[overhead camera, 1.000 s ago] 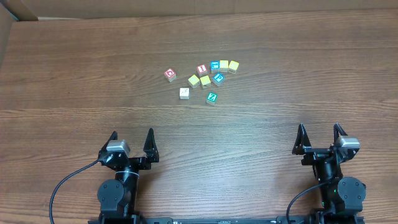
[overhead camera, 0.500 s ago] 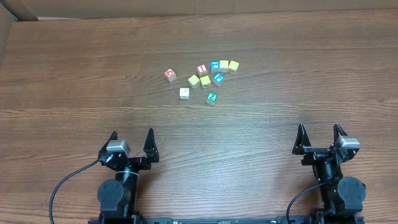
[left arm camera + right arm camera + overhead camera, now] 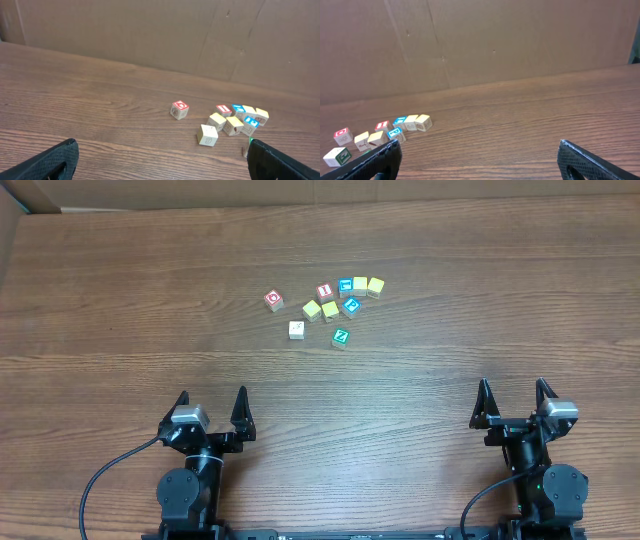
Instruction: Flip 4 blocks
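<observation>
Red "O" block sits at the left end of a loose cluster on the far half of the wooden table. Whitish block and green "Z" block lie on the cluster's near side. Blue "P" block sits among the yellow cubes, close to the red "1" cube. Left gripper and right gripper are at the near edge, jaws spread wide, holding nothing, well apart from the blocks.

Red O block apart at left, whitish block, green Z block nearer, blue P block mid-cluster
</observation>
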